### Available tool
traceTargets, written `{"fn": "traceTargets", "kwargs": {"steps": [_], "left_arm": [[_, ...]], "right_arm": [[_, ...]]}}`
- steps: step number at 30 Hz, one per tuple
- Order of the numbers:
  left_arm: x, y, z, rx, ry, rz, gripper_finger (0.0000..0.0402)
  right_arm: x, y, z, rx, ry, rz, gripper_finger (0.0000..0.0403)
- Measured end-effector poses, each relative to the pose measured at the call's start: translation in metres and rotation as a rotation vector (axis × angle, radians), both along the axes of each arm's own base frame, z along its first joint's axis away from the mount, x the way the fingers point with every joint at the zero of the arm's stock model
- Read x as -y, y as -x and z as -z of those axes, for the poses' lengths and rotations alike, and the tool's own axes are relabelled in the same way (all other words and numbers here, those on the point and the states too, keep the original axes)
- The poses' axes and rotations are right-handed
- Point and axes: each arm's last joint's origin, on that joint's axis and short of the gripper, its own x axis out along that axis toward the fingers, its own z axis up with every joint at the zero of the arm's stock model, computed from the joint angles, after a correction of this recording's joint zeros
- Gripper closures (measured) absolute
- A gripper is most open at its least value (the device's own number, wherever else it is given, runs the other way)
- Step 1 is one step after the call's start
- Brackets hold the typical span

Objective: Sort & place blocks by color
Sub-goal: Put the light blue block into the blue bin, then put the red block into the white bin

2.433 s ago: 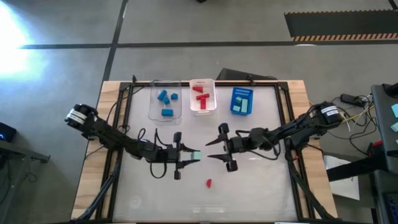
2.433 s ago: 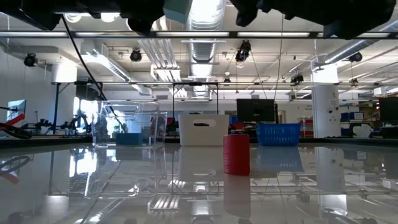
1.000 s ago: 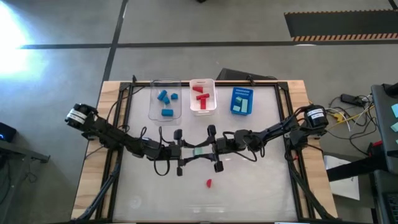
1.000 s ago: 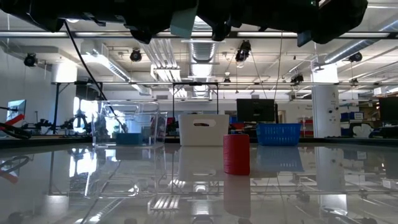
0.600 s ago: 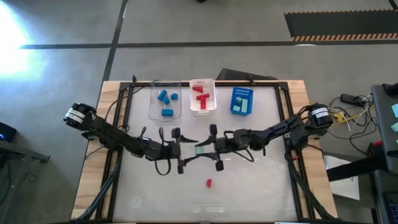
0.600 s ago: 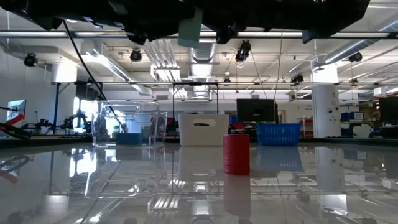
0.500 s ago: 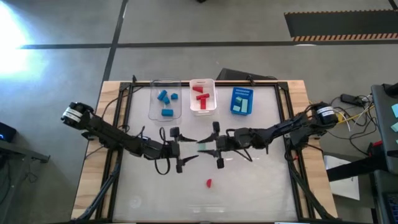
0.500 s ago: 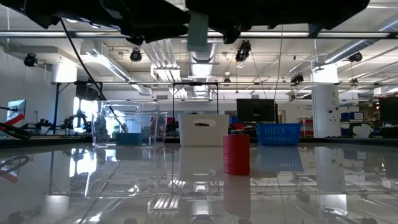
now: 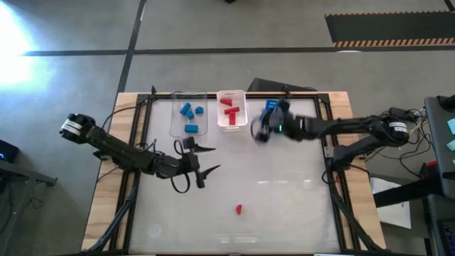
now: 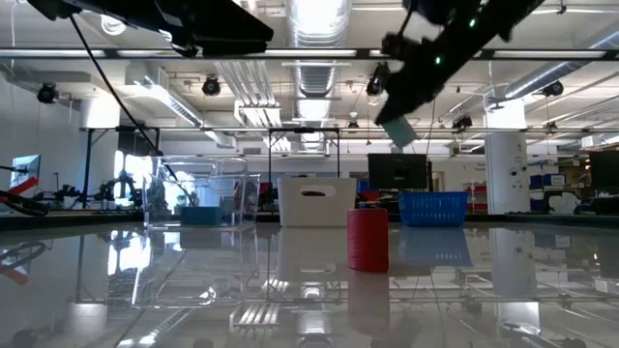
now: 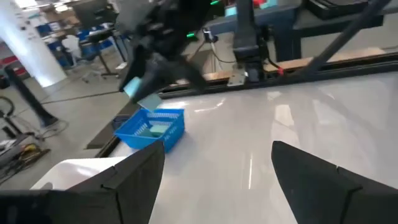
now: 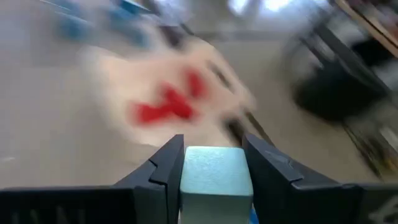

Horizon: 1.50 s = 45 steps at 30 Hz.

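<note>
My right gripper (image 9: 259,131) is shut on a pale mint block (image 12: 214,176) high above the table, beside the blue bin (image 9: 276,115). The block also shows in the low view (image 10: 397,130) and in the left wrist view (image 11: 133,88). My left gripper (image 9: 212,159) is open and empty above the table's middle left, its fingers (image 11: 323,186) wide apart. A red block (image 9: 239,209) stands on end on the table toward the near edge; it also shows in the low view (image 10: 368,239). My right gripper pinches the mint block by two opposite sides (image 12: 184,177) between its two fingers. The fingers come from the table's right and slant downward. The block is lifted clear of the table and sits tilted in the hold (image 10: 397,130).
Three bins stand in a row at the far edge. The clear bin (image 9: 178,122) holds blue blocks, the white bin (image 9: 243,122) holds red blocks, and the blue bin holds mint blocks. Black cables run along the table's wooden rim (image 9: 121,142).
Both grippers were at the mint block over the table's middle. My left gripper has opened, let go of it and drawn back toward the left edge. My right gripper has carried the block down a little and toward the far right, to the blue bin.
</note>
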Motion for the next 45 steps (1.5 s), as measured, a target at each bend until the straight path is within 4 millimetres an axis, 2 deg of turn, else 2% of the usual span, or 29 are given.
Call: {"fn": "traceTargets", "kwargs": {"steps": [5, 7, 9, 13, 18, 20, 24, 28, 34, 40, 45], "left_arm": [[-0.002, 0.001, -0.003, 0.016, 0.004, -0.035, 0.0123], [-0.002, 0.001, -0.004, 0.023, 0.004, -0.051, 0.0123], [-0.002, 0.001, -0.004, 0.024, 0.005, -0.052, 0.0123], [-0.002, 0.001, -0.003, 0.024, 0.006, -0.052, 0.0123], [-0.002, 0.001, -0.004, 0.027, 0.008, -0.052, 0.0123], [-0.002, 0.001, -0.005, 0.035, 0.011, -0.052, 0.0123], [-0.001, 0.001, -0.005, 0.058, 0.064, -0.057, 0.0123], [0.0, 0.002, -0.001, 0.05, 0.14, -0.058, 0.0123], [0.012, 0.001, 0.011, -0.007, 0.199, 0.009, 0.0123], [0.027, -0.003, 0.015, -0.025, 0.236, 0.067, 0.0123], [0.033, -0.004, 0.018, -0.015, 0.316, 0.067, 0.0123]], "right_arm": [[0.08, 0.03, 0.018, -0.01, -0.117, 0.267, 0.0279], [0.106, 0.04, 0.028, 0.024, -0.22, 0.3, 0.0279], [0.123, 0.047, 0.034, 0.064, -0.315, 0.29, 0.0279], [0.139, 0.052, 0.045, 0.09, -0.38, 0.336, 0.0279], [0.146, 0.052, 0.06, 0.062, -0.417, 0.378, 0.0278], [0.146, 0.051, 0.065, 0.048, -0.436, 0.386, 0.0251], [0.145, 0.052, 0.062, 0.038, -0.472, 0.415, 0.0167], [0.133, 0.053, 0.047, 0.057, -0.489, 0.405, 0.0128], [0.089, 0.049, 0.014, 0.102, -0.502, 0.291, 0.014], [0.013, 0.033, -0.007, 0.111, -0.549, -0.021, 0.0154], [-0.066, 0.02, -0.005, 0.052, -0.577, -0.287, 0.0154]]}}
